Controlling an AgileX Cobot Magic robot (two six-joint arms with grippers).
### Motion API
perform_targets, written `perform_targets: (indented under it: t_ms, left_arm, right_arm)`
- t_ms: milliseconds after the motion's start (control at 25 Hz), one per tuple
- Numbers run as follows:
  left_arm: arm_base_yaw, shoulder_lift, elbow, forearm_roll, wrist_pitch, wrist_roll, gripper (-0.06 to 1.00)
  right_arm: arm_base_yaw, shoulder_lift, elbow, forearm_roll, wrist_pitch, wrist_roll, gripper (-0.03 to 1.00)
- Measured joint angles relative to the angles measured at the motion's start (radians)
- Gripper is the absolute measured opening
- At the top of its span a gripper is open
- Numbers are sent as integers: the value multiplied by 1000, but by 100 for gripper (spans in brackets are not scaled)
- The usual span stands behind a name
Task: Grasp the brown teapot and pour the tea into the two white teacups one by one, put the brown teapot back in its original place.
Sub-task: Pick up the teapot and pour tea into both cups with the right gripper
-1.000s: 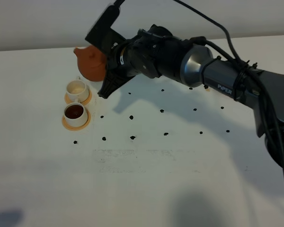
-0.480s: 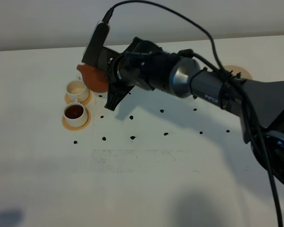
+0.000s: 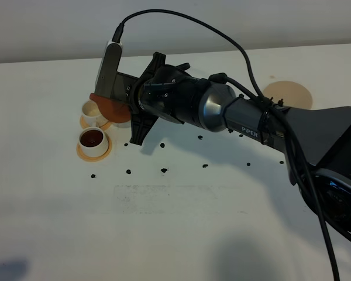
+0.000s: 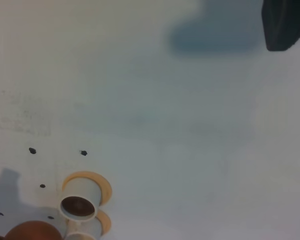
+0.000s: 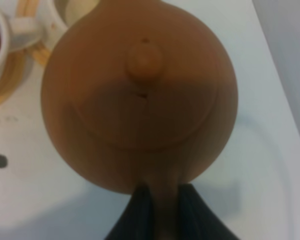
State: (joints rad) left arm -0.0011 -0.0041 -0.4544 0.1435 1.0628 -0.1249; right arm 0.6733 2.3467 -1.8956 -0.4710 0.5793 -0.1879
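The right arm [image 3: 292, 126] is black, with a silver-grey collar [image 3: 213, 111] and white lettering "PiPER" [image 3: 250, 130]. A black cable [image 3: 152, 10] is plugged into a flat grey camera block [image 3: 108, 70] at its wrist.

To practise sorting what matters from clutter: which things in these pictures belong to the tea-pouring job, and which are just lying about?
Belong to the job:
teapot, held by the right gripper
near cup, holding tea
far cup
saucers
coaster

Just lying about:
black dots on the table
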Motion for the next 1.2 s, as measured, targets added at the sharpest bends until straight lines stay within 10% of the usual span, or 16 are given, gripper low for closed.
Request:
perform_targets:
  t_ms: [1200]
  left_arm:
    - [0, 0, 0, 0, 0, 0, 32]
  right_arm:
    - [9, 1, 0, -262, -34, -4, 9]
